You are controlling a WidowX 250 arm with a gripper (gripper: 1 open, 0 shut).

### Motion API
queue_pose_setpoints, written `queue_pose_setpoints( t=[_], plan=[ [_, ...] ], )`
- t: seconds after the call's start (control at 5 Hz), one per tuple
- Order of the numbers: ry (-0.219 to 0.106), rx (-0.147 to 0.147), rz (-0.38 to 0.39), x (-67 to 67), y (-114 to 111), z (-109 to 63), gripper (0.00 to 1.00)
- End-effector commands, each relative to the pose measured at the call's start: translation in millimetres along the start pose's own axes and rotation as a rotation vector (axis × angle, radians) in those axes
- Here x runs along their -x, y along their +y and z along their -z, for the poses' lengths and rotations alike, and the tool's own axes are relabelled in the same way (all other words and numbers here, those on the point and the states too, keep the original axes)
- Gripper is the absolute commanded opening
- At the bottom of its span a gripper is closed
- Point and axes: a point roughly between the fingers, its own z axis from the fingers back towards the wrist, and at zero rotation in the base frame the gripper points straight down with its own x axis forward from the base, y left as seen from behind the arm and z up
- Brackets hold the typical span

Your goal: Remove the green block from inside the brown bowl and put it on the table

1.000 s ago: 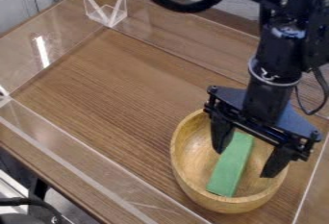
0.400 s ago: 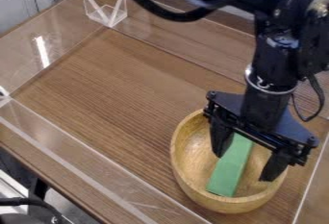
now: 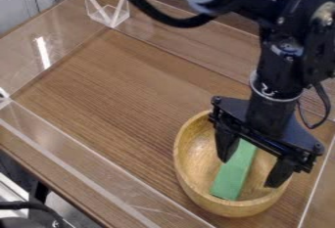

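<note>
1. Jaws [image 3: 268, 156]: spread wide, nothing gripped. They hang over the wooden bowl [image 3: 194, 169], on its far side as the camera sees it.
2. Green block [image 3: 233, 173]: inside the bowl, on the bowl floor. Its near end is in plain view; its far end runs in under the jaw on the image-left side.
3. Key relation: the block's long axis runs roughly from the camera side toward the arm, leaning a little image-right at the far end. In the picture it sits image-left of the midpoint between the jaws, so they look off-centre. Height above it: can't tell from this one view.
4. Next move, my read: shift image-left and a bit toward the camera, get one jaw on each long side, then go down. Risk: the image-left jaw landing on top of the block, or catching the rim.
5. Counter [image 3: 112, 95]: the drop spot, bare stretch image-left of the bowl. Block isn't out yet.
</note>
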Motion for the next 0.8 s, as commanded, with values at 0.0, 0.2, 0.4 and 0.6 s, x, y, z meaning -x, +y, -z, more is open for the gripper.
queue_pose_setpoints(
  t=[0.0, 0.2, 0.4, 0.6],
  plan=[
    [-0.069, 0.017, 0.007, -4.4, -0.9, -14.9, 1.0],
    [-0.084, 0.018, 0.007, -5.2, -0.1, -15.5, 1.0],
    [-0.09, 0.022, 0.01, -5.2, 0.0, -14.2, 1.0],
    [-0.096, 0.025, 0.011, -5.5, 0.0, -13.1, 1.0]
  ],
)
